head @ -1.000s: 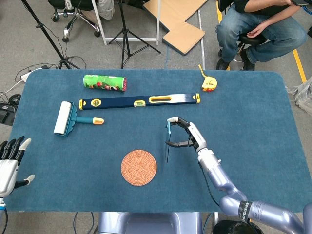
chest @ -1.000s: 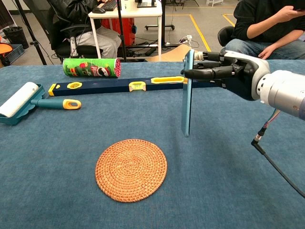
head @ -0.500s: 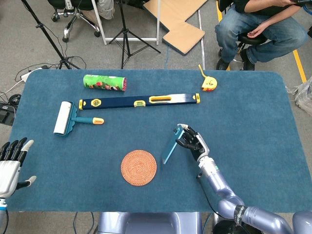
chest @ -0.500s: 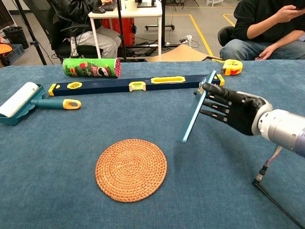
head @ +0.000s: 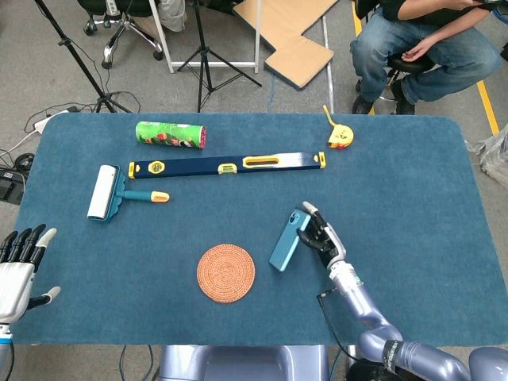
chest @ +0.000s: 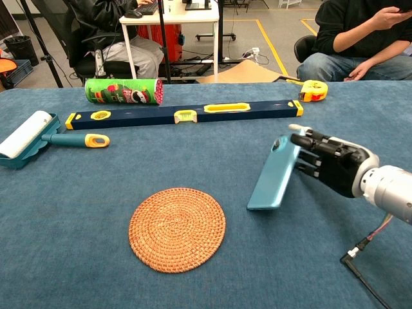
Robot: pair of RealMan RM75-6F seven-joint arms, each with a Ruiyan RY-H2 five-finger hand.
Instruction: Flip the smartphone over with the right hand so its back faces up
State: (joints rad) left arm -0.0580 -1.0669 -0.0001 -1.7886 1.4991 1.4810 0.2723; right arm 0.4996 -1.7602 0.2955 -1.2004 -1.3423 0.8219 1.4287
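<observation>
Two robot hands are showing. The right robot hand (head: 323,236) (chest: 328,165) is reaching with fingers extended, fingertips touching the right edge of the smartphone (head: 287,240) (chest: 275,174), which is tilted up steeply, its lower edge on the blue tabletop (head: 413,182), just right of the woven coaster (head: 226,272). The left robot hand (head: 17,262) is hanging spread and empty at the near left edge.

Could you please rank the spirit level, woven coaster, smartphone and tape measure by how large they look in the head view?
1. Spirit level, clearly longest.
2. Woven coaster.
3. Smartphone, slightly smaller than the coaster; it is tilted, so unsure.
4. Tape measure, smallest.
</observation>
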